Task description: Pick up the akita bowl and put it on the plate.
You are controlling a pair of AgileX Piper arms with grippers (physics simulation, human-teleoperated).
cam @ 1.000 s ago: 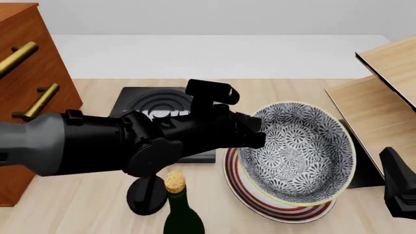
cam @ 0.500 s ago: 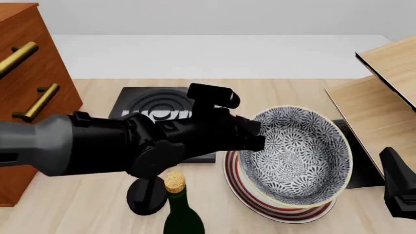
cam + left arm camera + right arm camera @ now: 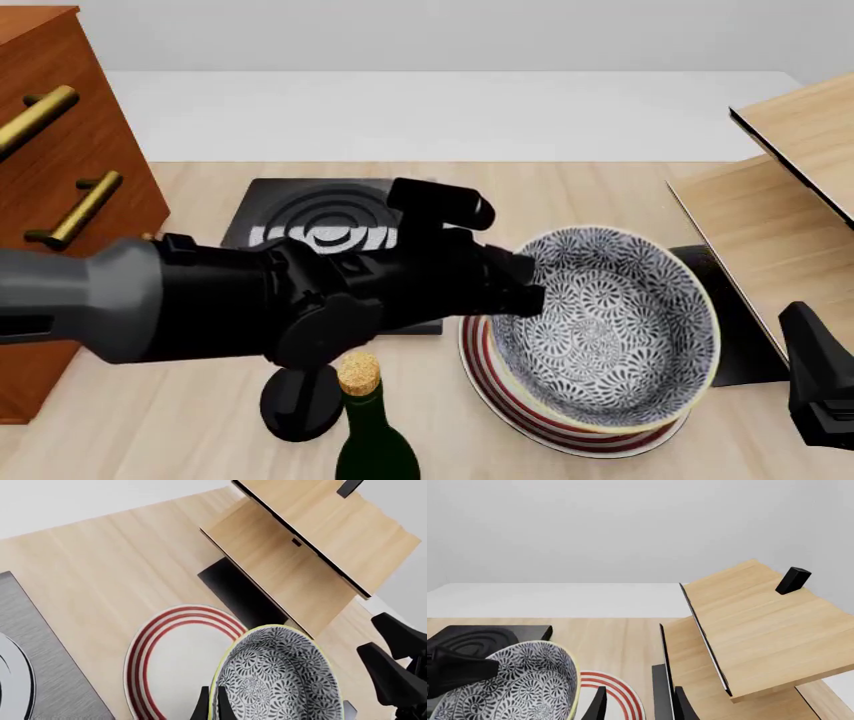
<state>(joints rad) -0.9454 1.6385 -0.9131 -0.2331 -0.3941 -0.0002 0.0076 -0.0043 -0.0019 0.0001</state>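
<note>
Front view: left gripper clamped on the far-left rim of the akita bowl, fingers pinching the wall inside & out. Over the last second the bowl has sunk and levelled, its far rim dropping, and it sits lower over the plate; red rings show only at the front-left. Bowl appears tilted toward the camera, base close to or touching the plate, contact not confirmable. Likely final lowering before release. Right gripper idle w/ fingers apart, near the wooden shelf. Stove & bottle untouched
</note>
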